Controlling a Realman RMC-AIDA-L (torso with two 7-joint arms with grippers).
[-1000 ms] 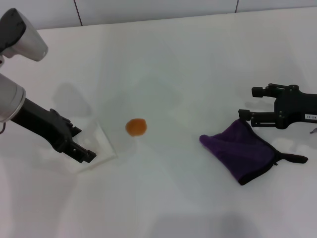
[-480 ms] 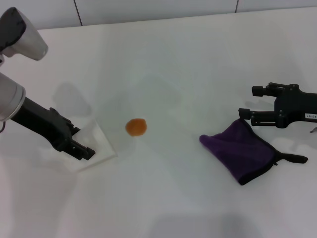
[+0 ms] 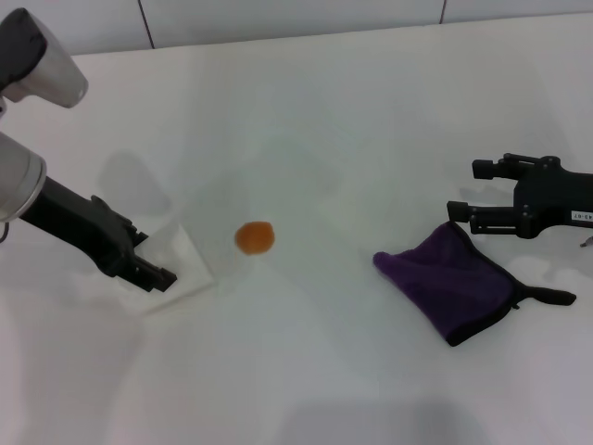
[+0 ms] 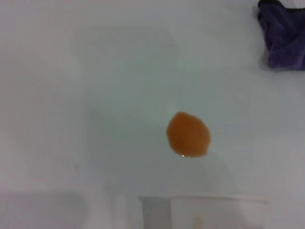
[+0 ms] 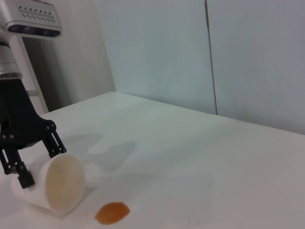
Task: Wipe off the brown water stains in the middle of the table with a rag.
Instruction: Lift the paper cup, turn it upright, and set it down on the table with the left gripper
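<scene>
Your right end effector hovers at the 3 o'clock side of the desk, its fingers spread wide and gripping nothing. Its lower finger sits just above the far edge of the rag, so close that you cannot tell from the head view whether it touches. That placement reads as a staging position for a pickup: spread jaws aimed across the cloth's upper fold.

The rag lies bunched at roughly 4 o'clock, its black loop trailing toward the desk's right edge. It is not yet lifted, so wiping has not begun.

Your left end effector is at 9 o'clock, clenched on a pale cup tipped on its side. The right wrist view shows the cup's open mouth facing the stain and the fingers clamped round its closed end. In my judgement the cup is held off to the side to leave the wiping path free.

The stain, a single round orange-brown blot, sits near desk centre, at about 8 o'clock from centre, well apart from the rag and near the cup. It appears intact and unsmeared in the left wrist view.

Next, you will need the right jaws lowered onto the cloth and closed on a thick fold; a thin edge grip risks the rag slipping.
</scene>
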